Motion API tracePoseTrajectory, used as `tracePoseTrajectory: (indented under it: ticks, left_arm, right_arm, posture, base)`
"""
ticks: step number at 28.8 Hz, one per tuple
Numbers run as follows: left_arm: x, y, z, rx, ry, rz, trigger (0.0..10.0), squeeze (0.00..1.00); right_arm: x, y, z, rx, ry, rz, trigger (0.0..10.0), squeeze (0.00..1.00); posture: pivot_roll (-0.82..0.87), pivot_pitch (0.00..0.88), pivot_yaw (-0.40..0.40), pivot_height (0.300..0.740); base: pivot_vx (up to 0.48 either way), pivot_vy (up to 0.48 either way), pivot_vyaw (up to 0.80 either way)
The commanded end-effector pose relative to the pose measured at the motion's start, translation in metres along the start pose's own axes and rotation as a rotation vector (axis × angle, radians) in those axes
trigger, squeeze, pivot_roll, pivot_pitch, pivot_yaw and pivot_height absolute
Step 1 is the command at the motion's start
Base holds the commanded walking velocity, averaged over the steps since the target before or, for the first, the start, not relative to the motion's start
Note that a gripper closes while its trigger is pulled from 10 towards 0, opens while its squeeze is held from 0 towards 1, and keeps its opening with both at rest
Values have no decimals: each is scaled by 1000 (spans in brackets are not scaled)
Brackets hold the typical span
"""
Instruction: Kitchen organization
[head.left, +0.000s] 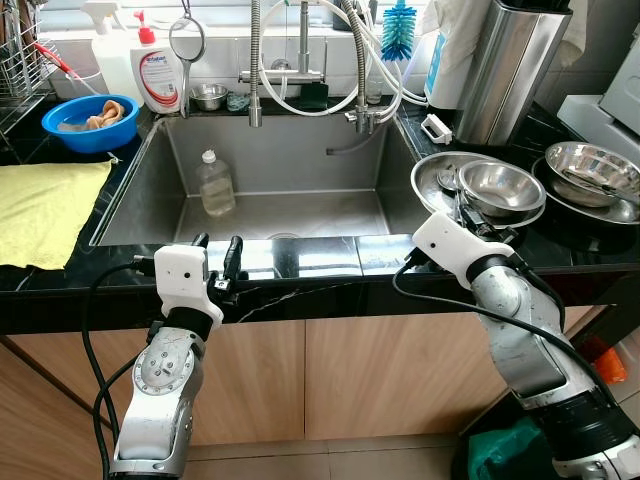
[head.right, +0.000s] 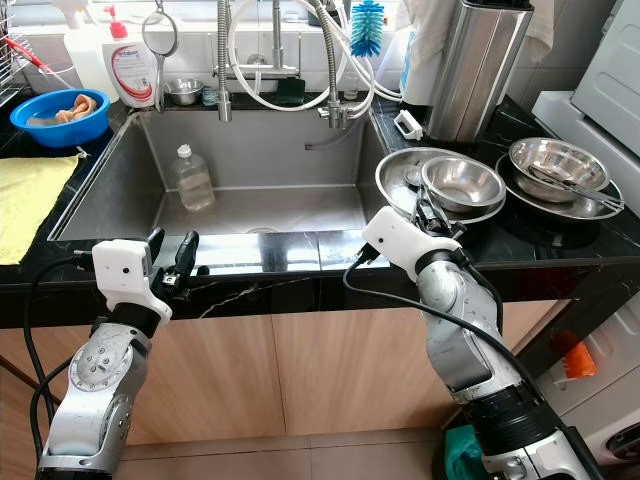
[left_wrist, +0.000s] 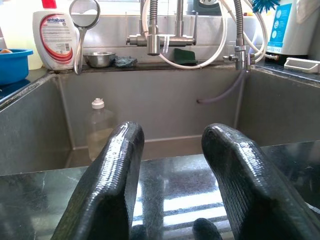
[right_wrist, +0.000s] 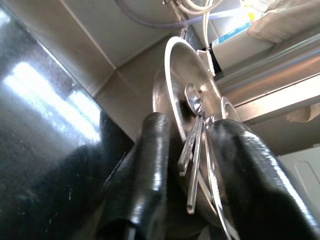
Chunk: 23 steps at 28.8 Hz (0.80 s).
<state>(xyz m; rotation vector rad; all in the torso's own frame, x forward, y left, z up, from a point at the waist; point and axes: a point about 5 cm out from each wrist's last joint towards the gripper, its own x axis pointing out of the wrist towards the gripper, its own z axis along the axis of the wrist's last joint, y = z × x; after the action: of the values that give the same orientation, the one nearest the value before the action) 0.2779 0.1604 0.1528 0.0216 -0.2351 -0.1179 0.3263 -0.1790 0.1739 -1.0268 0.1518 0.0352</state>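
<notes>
A round steel plate (head.left: 428, 178) lies on the black counter right of the sink, with a steel bowl (head.left: 500, 187) and a few spoons (right_wrist: 192, 145) on it. My right gripper (head.left: 478, 224) is at the plate's near rim, open. Its two fingers (right_wrist: 150, 165) stand on either side of the spoon handles and the rim, with gaps showing. My left gripper (head.left: 218, 256) hovers open over the counter's front edge, holding nothing. A partly filled clear plastic bottle (head.left: 215, 183) stands in the sink basin (head.left: 300, 215).
A second steel bowl (head.left: 590, 170) with utensils sits at the far right, behind it a tall steel canister (head.left: 510, 70). To the left lie a yellow cloth (head.left: 40, 205) and a blue bowl (head.left: 90, 122). A soap bottle (head.left: 160, 75), a small steel bowl (head.left: 208, 96) and tap hoses line the back.
</notes>
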Motion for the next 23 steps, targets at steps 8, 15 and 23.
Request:
tracePoseTrajectory:
  ticks: [8, 15, 23]
  left_arm:
    - [-1, -2, -4, -18, 30, -21, 10000, 0]
    - [-2, -3, -6, -20, 41, -27, 10000, 0]
    - [-2, -3, -6, -19, 42, -29, 10000, 0]
  right_arm:
    - [0, -5, 9, -7, -28, -8, 0, 0]
    - [-1, -2, 7, -4, -20, 8, 0, 0]
    - [-1, -5, 10, -6, -37, -14, 0, 0]
  posture:
    - [-65, 0, -39, 706]
    - [-63, 0, -40, 706]
    - [-64, 0, -39, 706]
  base:
    - [0, 0, 0]
    - [0, 0, 0]
    - [0, 0, 0]
